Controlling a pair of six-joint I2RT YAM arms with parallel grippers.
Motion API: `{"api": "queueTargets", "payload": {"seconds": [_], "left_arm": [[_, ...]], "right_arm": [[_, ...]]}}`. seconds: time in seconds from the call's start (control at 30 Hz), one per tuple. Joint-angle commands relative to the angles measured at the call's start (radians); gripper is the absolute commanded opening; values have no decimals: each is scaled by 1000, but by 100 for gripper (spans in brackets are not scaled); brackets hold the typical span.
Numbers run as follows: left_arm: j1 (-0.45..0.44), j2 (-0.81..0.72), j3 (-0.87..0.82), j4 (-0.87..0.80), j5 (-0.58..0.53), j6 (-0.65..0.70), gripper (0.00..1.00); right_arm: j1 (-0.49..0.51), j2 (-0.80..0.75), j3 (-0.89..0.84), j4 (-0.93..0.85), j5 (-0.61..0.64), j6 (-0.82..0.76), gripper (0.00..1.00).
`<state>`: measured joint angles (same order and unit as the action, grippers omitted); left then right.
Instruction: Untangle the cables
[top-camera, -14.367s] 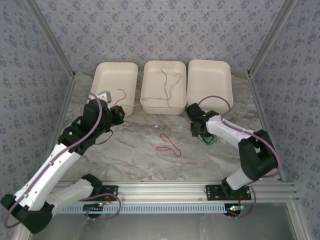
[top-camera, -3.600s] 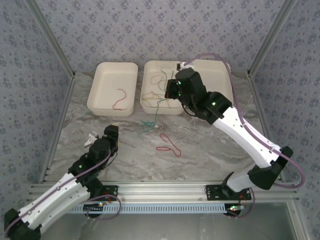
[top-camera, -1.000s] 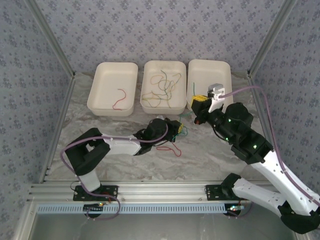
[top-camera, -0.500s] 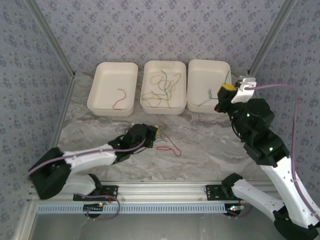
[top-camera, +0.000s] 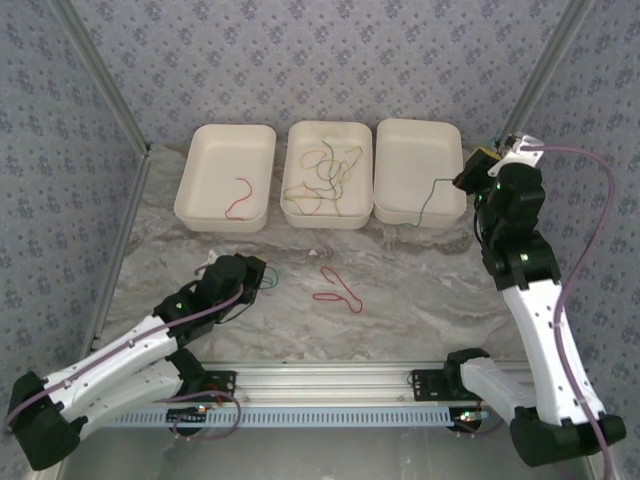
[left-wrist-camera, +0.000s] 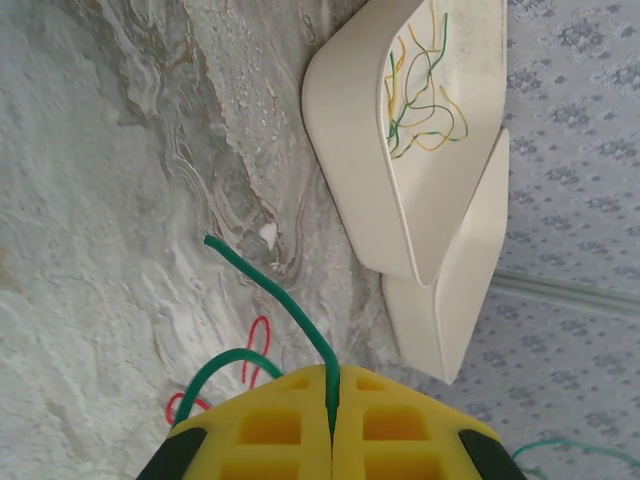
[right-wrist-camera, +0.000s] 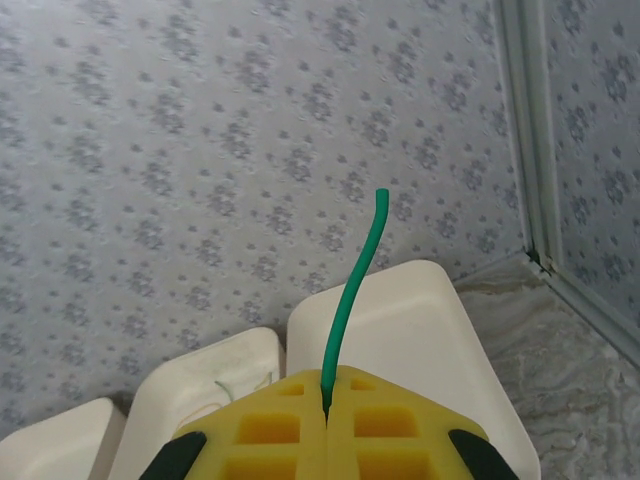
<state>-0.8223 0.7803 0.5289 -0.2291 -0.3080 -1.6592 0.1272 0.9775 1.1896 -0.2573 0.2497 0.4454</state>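
The right tool (top-camera: 470, 180) is clenched on a green cable (top-camera: 432, 196) that hangs over the neighbouring tray (top-camera: 415, 145), just right of the middle tray (top-camera: 330, 222). The left tool (top-camera: 255, 275), low over the counter (top-camera: 420, 290) in front and left of the middle tray, pinches a second green cable (left-wrist-camera: 270, 285), near a loose red cable (top-camera: 335, 290). Letting go early could drape the hanging cable over the rim. Dragging the second one might snag the red cable.

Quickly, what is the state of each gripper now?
Left gripper: shut on a green cable.
Right gripper: shut on a second green cable.
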Motion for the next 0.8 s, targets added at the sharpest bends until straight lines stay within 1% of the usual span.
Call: {"api": "queueTargets", "payload": {"seconds": [0.0, 0.03, 0.1, 0.13, 0.2, 0.23, 0.3, 0.4, 0.47, 0.57, 0.7, 0.77], "left_arm": [[4, 11, -8, -68, 18, 94, 0], [3, 20, 0, -76, 27, 101, 0], [4, 27, 8, -75, 38, 120, 0], [5, 28, 6, -66, 44, 125, 0], [4, 29, 6, -48, 55, 138, 0], [3, 29, 9, -48, 59, 144, 0], [4, 30, 19, -48, 63, 166, 0], [6, 53, 40, -82, 60, 186, 0], [17, 87, 51, -99, 64, 194, 0], [54, 177, 46, -38, 90, 214, 0], [121, 337, 79, 47, 136, 262, 0], [144, 420, 116, 70, 142, 299, 9]], "right_arm": [[-75, 94, -6, 143, -128, 161, 0], [-88, 139, 31, 154, -133, 170, 0], [-111, 214, 41, 187, -143, 176, 0], [-126, 252, 34, 219, -151, 211, 0], [-157, 311, 12, 307, -159, 270, 0], [-175, 339, -43, 369, -168, 313, 0], [-210, 387, -87, 486, -193, 402, 0], [-238, 443, -91, 547, -213, 460, 0], [-239, 454, -82, 556, -220, 451, 0], [-232, 445, -83, 551, -236, 420, 0], [-206, 363, -122, 546, -253, 378, 0], [-187, 309, -134, 516, -254, 357, 0]]}}
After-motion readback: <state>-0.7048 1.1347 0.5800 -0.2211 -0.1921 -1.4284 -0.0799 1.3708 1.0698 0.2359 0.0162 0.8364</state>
